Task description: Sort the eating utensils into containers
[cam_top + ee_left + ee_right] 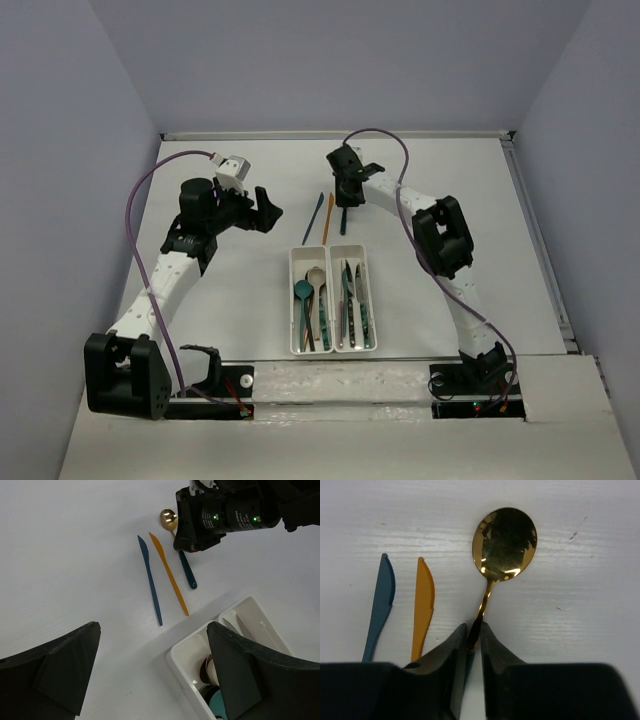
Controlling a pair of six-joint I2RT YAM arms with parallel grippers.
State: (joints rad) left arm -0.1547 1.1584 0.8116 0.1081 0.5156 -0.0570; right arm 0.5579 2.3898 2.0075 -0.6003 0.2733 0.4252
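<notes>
My right gripper [474, 635] is shut on the thin neck of a spoon with a gold head [505, 542] and a teal handle [187, 572]; the spoon is at or just above the table. A blue knife [381, 600] and an orange knife [423, 605] lie side by side just to its left, beyond the far end of the white two-bin tray [291, 300]. The left bin holds spoons [305, 292], the right bin knives [352, 300]. My left gripper [268, 212] is open and empty, hovering left of the tray's far end.
The right arm's black wrist [220, 515] stands over the spoon in the left wrist view. The tray's far left corner [186, 665] sits under my left gripper's right finger [250, 670]. The table's back wall runs behind the knives.
</notes>
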